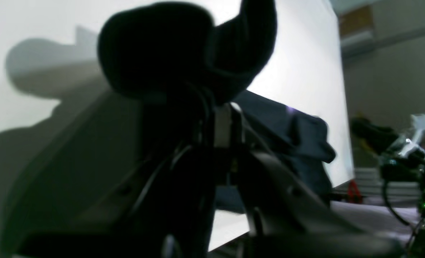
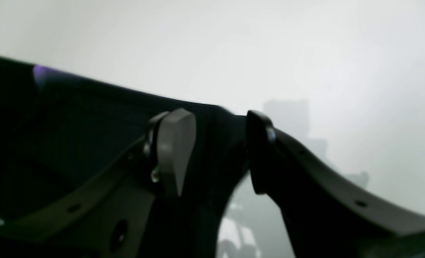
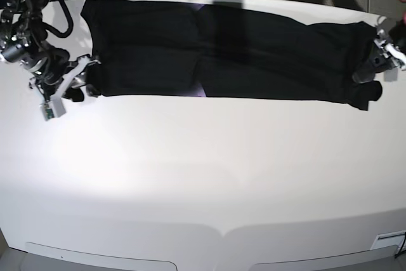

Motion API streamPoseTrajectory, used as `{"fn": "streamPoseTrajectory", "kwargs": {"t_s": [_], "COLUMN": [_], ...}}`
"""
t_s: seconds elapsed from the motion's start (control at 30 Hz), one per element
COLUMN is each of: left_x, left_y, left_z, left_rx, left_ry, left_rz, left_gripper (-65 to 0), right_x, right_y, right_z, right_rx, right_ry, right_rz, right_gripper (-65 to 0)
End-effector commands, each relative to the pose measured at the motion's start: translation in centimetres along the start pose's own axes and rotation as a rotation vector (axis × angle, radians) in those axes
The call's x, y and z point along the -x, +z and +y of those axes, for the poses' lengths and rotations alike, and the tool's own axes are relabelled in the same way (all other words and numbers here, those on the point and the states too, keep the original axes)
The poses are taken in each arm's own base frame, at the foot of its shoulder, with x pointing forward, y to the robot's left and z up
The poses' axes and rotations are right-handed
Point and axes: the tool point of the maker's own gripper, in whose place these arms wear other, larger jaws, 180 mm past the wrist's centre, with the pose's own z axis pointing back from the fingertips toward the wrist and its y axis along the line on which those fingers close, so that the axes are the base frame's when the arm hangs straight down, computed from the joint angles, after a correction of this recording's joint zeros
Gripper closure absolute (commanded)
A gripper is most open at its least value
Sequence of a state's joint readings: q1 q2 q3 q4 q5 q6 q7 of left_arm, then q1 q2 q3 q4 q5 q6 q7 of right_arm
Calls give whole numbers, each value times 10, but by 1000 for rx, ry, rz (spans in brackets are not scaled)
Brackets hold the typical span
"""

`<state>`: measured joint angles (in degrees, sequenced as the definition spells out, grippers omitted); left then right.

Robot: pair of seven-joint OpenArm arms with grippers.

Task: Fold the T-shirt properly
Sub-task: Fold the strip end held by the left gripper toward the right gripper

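The black T-shirt (image 3: pixel 228 52) lay in a long band at the table's (image 3: pixel 203 176) twelve o'clock edge. The left gripper (image 3: pixel 368 84) was pinched tight on its three o'clock end. The right gripper (image 3: pixel 79 84) had its claw apart around the nine o'clock corner. The left one probably needed to fold its end over toward the middle next.

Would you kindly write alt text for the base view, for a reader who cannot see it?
A black T-shirt lies in a long band across the far side of a white table. The left gripper pinches the cloth at the picture's right end, while the right gripper sits at the left end with open jaws.
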<state>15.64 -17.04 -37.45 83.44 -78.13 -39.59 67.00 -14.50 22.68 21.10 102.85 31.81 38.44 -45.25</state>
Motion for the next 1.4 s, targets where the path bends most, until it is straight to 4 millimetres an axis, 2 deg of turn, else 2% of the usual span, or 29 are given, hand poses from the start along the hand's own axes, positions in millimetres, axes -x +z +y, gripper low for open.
{"fn": "streamPoseTrajectory", "kwargs": {"t_s": [0.0, 0.17, 0.33, 0.43, 0.5, 0.6, 0.73, 0.83, 0.87, 0.9, 0.97, 1.07, 1.17, 1.27, 1.37], "left_x": [-5, 36, 74, 101, 113, 116, 113, 116, 120, 123, 125, 114, 106, 106, 110], "left_y": [-3, -36, -76, -101, -114, -127, -135, -138, -139, -138, -136, -134, -137, -136, -131], "left_z": [-16, -63, -109, -124, -126, -129, -138, -147, -151, -156, -170, -186, -189, -181, -157], "left_rx": [51, 176, 307, 302, 267, 234, 252, 279, 295, 321, 388, 480, 493, 470, 389], "left_ry": [-10, 59, 112, 74, 64, 29, 16, 11, 14, 24, 54, 64, 41, -13, -96], "left_rz": [-39, -29, 45, 130, 162, 141, 100, 120, 141, 167, 203, 188, 175, 197, 249], "left_gripper": [0, 0, 0, 0, 0, 0, 0, -230, -285, -312, -318, -318, -318, -318, -318], "right_x": [-13, -12, -21, -25, -26, -26, -26, -26, -26, -26, -26, -26, -26, -24, -11], "right_y": [2, -7, -8, -8, -8, -8, -8, -8, -8, -8, -8, -8, -8, -8, -8], "right_z": [1, 16, 14, 13, 13, 13, 13, 13, 13, 13, 13, 13, 13, 12, 12], "right_rx": [-6, -40, -33, -31, -30, -30, -30, -30, -30, -30, -30, -31, -30, -30, -32], "right_ry": [40, 72, 77, 80, 80, 80, 80, 80, 80, 81, 80, 80, 81, 80, 75], "right_rz": [-36, -30, -53, -61, -63, -62, -63, -62, -62, -62, -63, -64, -62, -52, 23], "right_gripper": [-278, -278, -278, -278, -278, -278, -278, -278, -278, -278, -278, -278, -278, -278, -278]}}
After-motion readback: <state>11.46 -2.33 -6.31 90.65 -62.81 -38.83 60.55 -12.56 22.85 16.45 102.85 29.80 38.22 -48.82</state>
